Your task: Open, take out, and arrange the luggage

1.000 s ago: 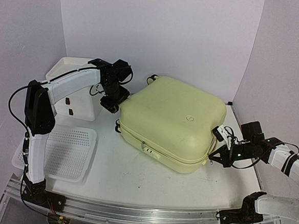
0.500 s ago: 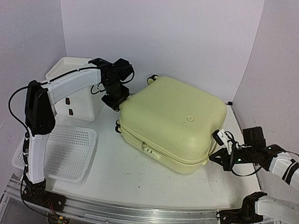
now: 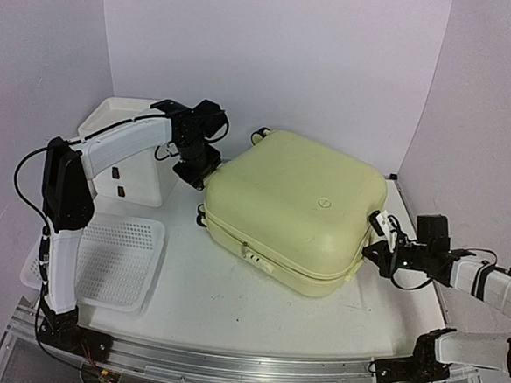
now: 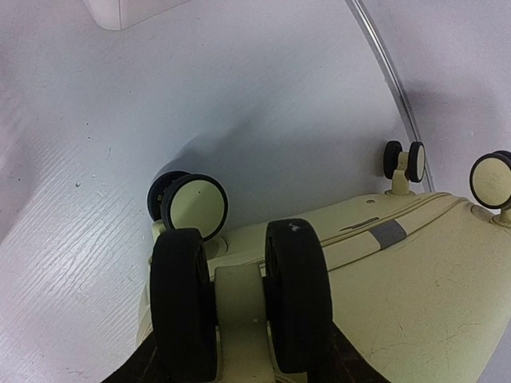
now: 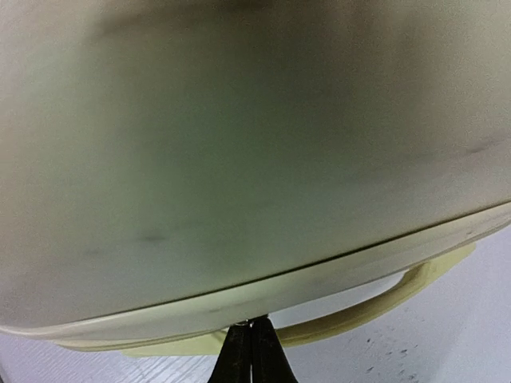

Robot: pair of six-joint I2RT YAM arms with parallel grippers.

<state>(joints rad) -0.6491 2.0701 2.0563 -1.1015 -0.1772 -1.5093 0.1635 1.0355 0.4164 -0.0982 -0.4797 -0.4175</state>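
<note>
Left arm (image 3: 123,143) and right arm (image 3: 488,283): white link shells, black joint housings, looping black cables (image 3: 17,179); right gripper (image 5: 250,327) with slim black fingers; aluminium base rail (image 3: 226,365).

No words or numbers can be read anywhere. The big pale yellow hard plastic suitcase (image 3: 294,203) has a tiny round mark (image 3: 325,201) on its lid, too small to read. A small grey patch (image 4: 389,234) on its side looks blank.

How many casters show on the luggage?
4 casters, all in the left wrist view: nearest, one behind it, two far right. More may be hidden.
</note>
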